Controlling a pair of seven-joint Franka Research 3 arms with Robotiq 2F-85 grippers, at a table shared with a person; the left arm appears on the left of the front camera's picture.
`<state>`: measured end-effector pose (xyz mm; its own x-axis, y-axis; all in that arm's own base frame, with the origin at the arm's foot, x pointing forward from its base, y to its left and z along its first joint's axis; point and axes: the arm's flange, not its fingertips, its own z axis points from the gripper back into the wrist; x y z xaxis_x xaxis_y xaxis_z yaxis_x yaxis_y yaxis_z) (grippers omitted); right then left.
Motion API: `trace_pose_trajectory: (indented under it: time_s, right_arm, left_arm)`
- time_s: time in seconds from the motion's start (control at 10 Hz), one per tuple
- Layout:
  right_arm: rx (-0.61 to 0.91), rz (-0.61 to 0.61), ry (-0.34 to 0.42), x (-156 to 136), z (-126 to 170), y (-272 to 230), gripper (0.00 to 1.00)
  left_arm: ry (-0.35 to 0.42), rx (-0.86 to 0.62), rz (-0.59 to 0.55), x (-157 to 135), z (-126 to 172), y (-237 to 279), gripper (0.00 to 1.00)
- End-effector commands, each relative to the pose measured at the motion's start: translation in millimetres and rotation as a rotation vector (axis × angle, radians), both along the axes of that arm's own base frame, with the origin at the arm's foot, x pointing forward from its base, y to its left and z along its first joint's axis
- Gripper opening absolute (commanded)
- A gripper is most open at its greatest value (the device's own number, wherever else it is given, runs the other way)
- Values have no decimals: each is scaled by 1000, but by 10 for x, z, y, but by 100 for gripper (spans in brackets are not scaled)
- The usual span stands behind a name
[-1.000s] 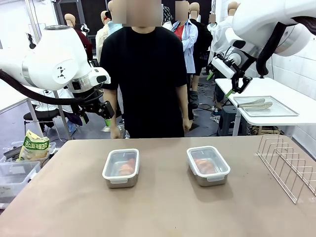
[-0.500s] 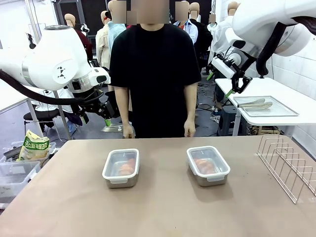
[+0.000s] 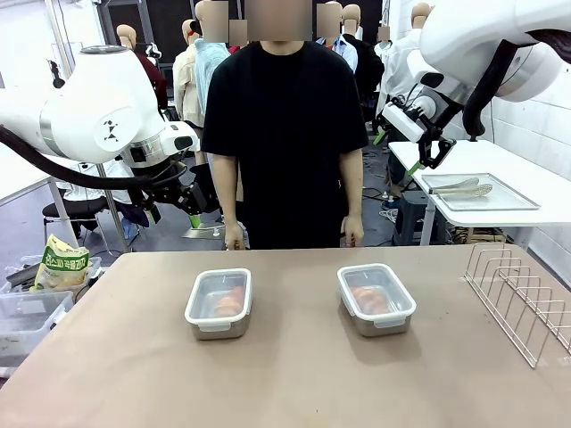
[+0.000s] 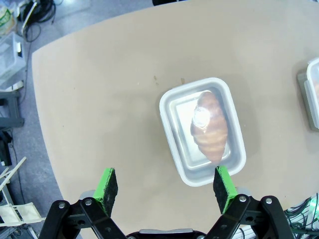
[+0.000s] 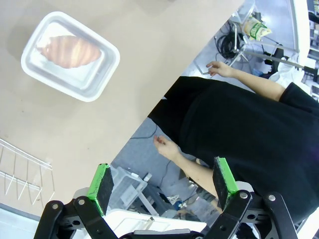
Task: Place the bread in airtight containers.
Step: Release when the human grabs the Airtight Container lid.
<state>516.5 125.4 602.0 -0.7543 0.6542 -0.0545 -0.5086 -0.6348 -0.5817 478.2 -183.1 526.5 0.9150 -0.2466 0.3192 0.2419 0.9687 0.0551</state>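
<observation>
The task looks finished or all but finished: both tins already hold a roll and both wear their lids, so the step in hand is judged to be the wrap-up, with the arms raised clear. If anything is left, it would be a check that each lid is pressed down all round, which would call for a gripper to descend straight onto a rim; the pictures do not show how tightly the lids sit.

The counter (image 3: 294,383) lies well below both grippers. The left gripper (image 3: 191,201) hangs high over the counter's far left edge, jaws spread wide and holding nothing. The right gripper (image 3: 426,153) is up at the far right, beyond the counter, also spread and empty.

In its wrist view, the left tin (image 4: 201,130) sits just ahead of the left gripper (image 4: 166,184), nearer the right finger. From the right wrist, the right tin (image 5: 70,56) lies far ahead of the right gripper (image 5: 162,185) and off to the left, with the person's hand (image 5: 167,147) much nearer.

Each tin is a rounded steel box under a clear, white-rimmed lid. The left roll (image 4: 211,128) is golden-brown, ridged and glossy, lying lengthwise; the right roll (image 5: 69,52) looks paler orange through its lid.
</observation>
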Motion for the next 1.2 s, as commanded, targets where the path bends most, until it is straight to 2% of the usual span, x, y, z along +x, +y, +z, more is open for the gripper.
trace_pose_trajectory:
  time_s: [0.0,1.1]
  right_arm:
    - [12,7,-14,21,-14,-18,100]
    - [12,7,-14,21,-14,-18,100]
  left_arm:
    - [-1,1,2,-4,14,21,100]
    - [-1,1,2,-4,14,21,100]
